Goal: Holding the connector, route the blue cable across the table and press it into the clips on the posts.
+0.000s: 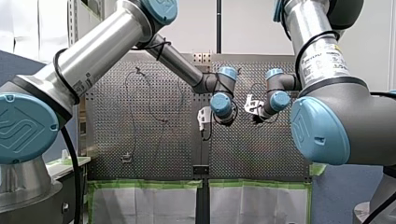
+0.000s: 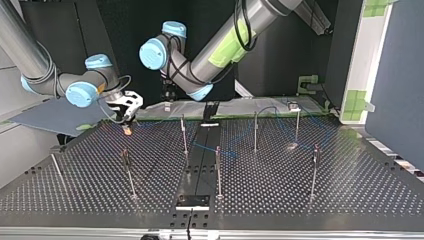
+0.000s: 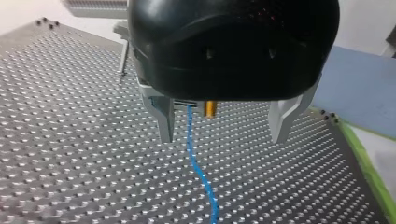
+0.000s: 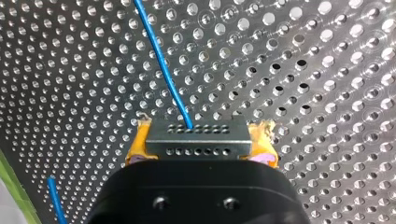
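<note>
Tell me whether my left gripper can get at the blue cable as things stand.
Probably yes: the left gripper is open and the blue cable runs between its fingers, near one, nothing in the way. Whether it sits at finger height is unclear. The right gripper grips the connector.

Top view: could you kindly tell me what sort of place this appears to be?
Probably a robotics lab cell: a perforated table set with thin posts, a blue cable lying among them, and green-taped panels beside it.
</note>
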Robot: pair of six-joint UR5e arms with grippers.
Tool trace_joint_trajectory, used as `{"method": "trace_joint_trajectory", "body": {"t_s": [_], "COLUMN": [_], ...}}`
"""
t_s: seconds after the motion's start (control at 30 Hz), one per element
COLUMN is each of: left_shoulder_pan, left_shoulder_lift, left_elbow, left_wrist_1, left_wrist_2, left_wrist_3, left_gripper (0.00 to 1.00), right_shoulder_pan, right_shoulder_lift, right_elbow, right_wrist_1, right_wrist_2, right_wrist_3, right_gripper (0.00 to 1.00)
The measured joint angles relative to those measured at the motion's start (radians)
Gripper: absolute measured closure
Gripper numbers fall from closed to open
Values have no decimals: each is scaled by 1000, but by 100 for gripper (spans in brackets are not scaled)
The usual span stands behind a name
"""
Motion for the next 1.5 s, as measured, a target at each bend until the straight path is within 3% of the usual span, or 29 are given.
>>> {"method": "trace_joint_trajectory", "body": {"t_s": [0.4, 0.83, 1.23, 1.5], "left_shoulder_pan": [4, 20, 38, 28], "left_shoulder_lift": [-105, -135, -229, -273], "left_elbow": [106, 220, 320, 364], "left_wrist_1": [-24, -20, -59, -73], "left_wrist_2": [-10, -47, -37, -59], "left_wrist_3": [-18, -23, -41, -48], "left_gripper": [1, 1, 1, 1], "right_shoulder_pan": [7, 10, 9, 6], "right_shoulder_lift": [0, 0, 0, 1], "right_elbow": [1, 0, 0, 0], "right_wrist_1": [-1, -2, -3, -4], "right_wrist_2": [1, 1, -8, -9], "right_wrist_3": [1, 4, 5, 5], "right_gripper": [100, 100, 100, 100]}}
